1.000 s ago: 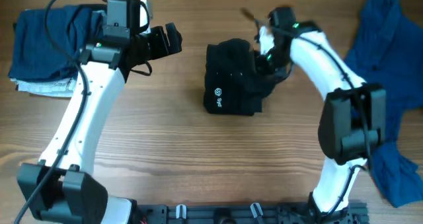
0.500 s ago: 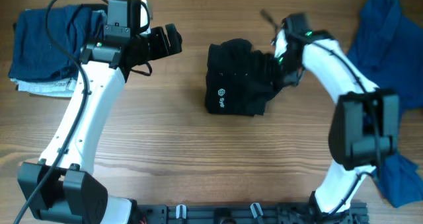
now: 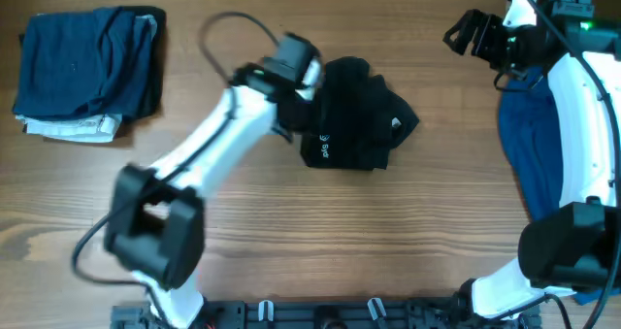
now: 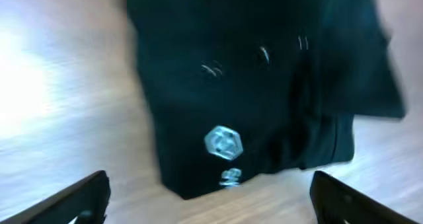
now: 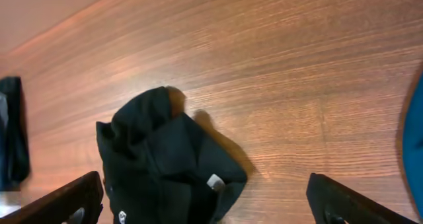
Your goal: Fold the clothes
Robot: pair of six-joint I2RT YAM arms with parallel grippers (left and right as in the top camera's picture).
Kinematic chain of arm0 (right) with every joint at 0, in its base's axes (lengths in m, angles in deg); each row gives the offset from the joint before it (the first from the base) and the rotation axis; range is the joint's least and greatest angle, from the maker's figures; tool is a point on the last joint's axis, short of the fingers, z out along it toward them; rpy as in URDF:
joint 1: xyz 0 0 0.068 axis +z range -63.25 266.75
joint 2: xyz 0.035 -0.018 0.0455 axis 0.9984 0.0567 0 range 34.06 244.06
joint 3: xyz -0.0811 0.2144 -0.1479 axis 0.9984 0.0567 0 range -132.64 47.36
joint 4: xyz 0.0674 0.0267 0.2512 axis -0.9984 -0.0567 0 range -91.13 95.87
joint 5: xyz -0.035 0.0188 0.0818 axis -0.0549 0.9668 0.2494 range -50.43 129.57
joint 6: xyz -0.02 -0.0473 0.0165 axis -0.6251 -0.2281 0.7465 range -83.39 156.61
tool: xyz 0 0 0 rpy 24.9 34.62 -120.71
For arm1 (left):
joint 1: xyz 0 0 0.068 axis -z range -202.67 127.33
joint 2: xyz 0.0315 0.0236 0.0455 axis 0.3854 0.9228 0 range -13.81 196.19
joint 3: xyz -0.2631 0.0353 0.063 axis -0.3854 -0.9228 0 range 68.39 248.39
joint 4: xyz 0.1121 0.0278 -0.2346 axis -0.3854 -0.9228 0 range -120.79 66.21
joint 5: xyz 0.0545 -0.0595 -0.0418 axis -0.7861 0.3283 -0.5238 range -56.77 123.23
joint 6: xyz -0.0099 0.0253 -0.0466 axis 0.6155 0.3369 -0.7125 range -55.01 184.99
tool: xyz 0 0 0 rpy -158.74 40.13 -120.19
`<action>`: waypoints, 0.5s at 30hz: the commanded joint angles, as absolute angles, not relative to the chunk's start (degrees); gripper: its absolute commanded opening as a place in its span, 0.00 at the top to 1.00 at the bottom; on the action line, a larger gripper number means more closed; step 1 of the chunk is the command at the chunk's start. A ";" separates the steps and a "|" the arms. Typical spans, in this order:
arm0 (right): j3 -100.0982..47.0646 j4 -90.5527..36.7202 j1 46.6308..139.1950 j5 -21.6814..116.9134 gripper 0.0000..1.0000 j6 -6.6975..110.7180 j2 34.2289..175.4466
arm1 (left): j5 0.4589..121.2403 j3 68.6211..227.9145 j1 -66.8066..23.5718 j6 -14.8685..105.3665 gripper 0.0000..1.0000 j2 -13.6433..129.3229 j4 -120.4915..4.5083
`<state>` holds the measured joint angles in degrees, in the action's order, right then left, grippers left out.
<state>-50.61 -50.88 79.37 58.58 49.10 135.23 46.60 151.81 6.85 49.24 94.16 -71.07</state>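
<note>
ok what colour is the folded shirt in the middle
The shirt is black with a small white logo; the left wrist view shows it best.

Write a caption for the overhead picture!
Left tool at the black shirt's edge; right tool open, well apart.

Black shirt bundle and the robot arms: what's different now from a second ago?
The right gripper let go of the folded black fabric shirt and pulled back toward the far right, jaws open. The left gripper swung from near the folded navy clothes stack to the shirt's left edge, also open. The shirt, navy stack and royal-blue garment stayed in place.
</note>
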 commanded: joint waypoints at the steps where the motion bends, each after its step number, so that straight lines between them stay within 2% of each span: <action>1: -50.55 -51.84 79.55 58.03 0.01 47.09 135.86 | 51.63 151.55 12.69 51.34 0.05 97.76 -69.11; 5: -50.55 -52.28 79.55 58.05 0.01 47.09 135.86 | 49.77 151.55 16.84 51.31 0.01 97.96 -64.28; 11: -50.55 -52.04 79.55 58.03 0.00 47.07 135.86 | 34.97 151.55 17.78 51.88 0.01 99.99 -66.72; 15: -50.55 -52.28 79.55 58.05 0.01 47.11 135.86 | 32.87 151.55 17.56 54.35 0.02 103.53 -66.05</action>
<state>-50.61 -52.19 79.42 58.58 48.21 135.23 37.92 151.63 17.78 51.84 99.73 -66.20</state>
